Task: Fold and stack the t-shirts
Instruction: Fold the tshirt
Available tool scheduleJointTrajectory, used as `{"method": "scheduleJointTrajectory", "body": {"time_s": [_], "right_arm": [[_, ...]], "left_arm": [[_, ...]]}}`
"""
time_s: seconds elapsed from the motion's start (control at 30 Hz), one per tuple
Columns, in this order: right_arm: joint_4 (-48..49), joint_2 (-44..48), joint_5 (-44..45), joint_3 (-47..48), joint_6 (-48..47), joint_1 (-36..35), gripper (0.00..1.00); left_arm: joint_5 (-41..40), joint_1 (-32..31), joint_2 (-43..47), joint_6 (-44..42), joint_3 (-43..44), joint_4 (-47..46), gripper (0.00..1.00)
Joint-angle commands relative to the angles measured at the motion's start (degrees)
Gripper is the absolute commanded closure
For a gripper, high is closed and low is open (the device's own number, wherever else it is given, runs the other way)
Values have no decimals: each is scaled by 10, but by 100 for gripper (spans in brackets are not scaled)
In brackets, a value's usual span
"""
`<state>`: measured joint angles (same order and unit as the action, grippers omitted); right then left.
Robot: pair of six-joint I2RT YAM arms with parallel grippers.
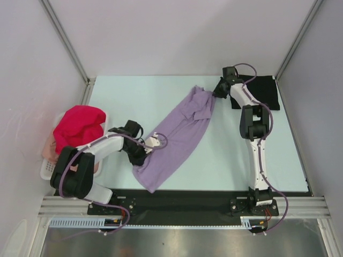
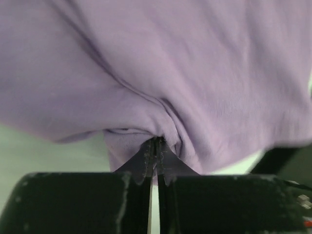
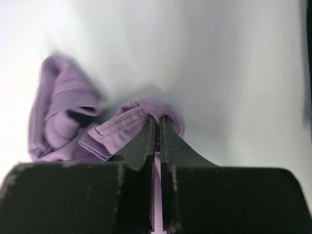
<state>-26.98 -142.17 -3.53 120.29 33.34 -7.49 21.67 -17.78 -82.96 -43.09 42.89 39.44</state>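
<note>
Left fingers (image 2: 141, 165) and right fingers (image 3: 140, 146) pinch opposite edges of the lavender shirt (image 1: 179, 134).

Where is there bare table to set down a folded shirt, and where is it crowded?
Free: far left, between the basket and the purple shirt; near middle, between that shirt and the right arm; right of that arm, nearer than the black shirt. Crowded: the diagonal where the left gripper and right gripper pinch it, and around the left arm.
</note>
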Motion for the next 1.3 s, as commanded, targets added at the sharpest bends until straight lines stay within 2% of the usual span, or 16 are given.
{"method": "scheduleJointTrajectory", "body": {"time_s": [0.0,0.03,0.1,0.2,0.3,0.43,0.57,0.63,0.67,0.7,0.8,0.97,1.03,1.17,1.2,1.27], "right_arm": [[-80,-90,34,155,-7,3,100],[-83,-105,34,221,-6,4,100],[-66,-126,52,256,3,5,100],[-6,-132,45,254,21,12,100],[33,-144,20,263,23,13,100],[61,-159,12,284,-2,5,100],[96,-160,23,287,-22,0,94],[107,-164,22,293,-28,0,82],[108,-164,20,296,-30,-1,68],[103,-160,21,297,-35,0,63],[84,-141,37,293,-61,0,48],[54,-44,77,240,-88,4,32],[38,-3,85,216,-92,5,32],[-21,145,108,97,-89,-2,32],[-28,172,110,20,-88,-6,33],[-43,264,102,-62,-79,-15,33]], "left_arm": [[118,-72,-37,-6,16,93,96],[128,-87,-42,-1,24,90,96],[156,-136,-62,12,49,80,96],[192,-195,-87,39,80,57,96],[191,-239,-111,79,97,0,95],[209,-267,-136,113,126,-30,92],[221,-284,-141,133,145,-45,85],[222,-292,-142,137,153,-44,70],[218,-295,-142,135,153,-39,64],[215,-295,-140,131,150,-32,55],[176,-290,-120,104,133,19,44],[129,-247,-50,46,99,129,34],[98,-238,-26,29,95,171,26],[40,-223,18,27,72,180,25],[26,-220,28,34,57,172,25],[-11,-208,59,61,43,133,25]]}}
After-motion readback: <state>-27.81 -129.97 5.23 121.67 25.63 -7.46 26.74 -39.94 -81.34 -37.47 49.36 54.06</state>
